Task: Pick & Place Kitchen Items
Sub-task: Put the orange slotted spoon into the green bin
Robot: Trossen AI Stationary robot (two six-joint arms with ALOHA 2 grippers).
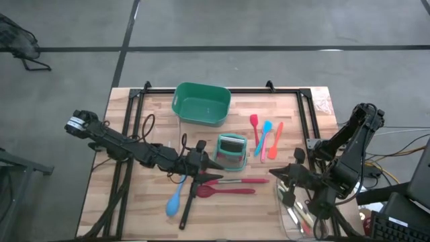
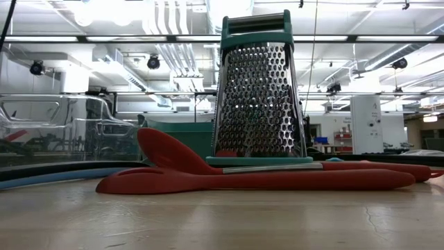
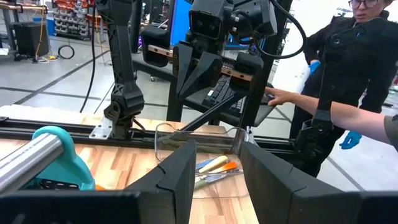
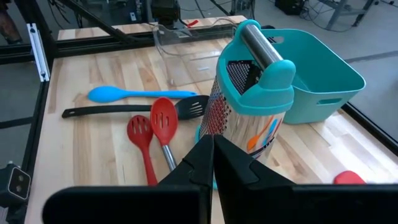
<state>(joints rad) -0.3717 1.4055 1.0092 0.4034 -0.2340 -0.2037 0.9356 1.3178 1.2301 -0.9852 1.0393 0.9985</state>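
Observation:
Two red slotted spoons (image 1: 228, 185) lie on the table in front of a teal-framed box grater (image 1: 232, 151), which stands upright. A blue spoon (image 1: 176, 198) and a black slotted spoon (image 1: 190, 202) lie to their left. Red, blue and orange small spatulas (image 1: 265, 138) lie right of the grater. My left gripper (image 1: 205, 163) is open and empty, just left of the grater above the spoons' bowl ends; it also shows in the left wrist view (image 3: 217, 180). My right gripper (image 1: 277, 173) is shut and empty, right of the spoon handles, pointing at the grater (image 4: 249, 93).
A green tub (image 1: 201, 103) stands at the far middle. A clear tray (image 1: 302, 215) with several pale-handled utensils sits near right, under my right arm. Another clear tray (image 4: 186, 50) sits at the left. A person (image 3: 354, 81) stands beyond the table's right side.

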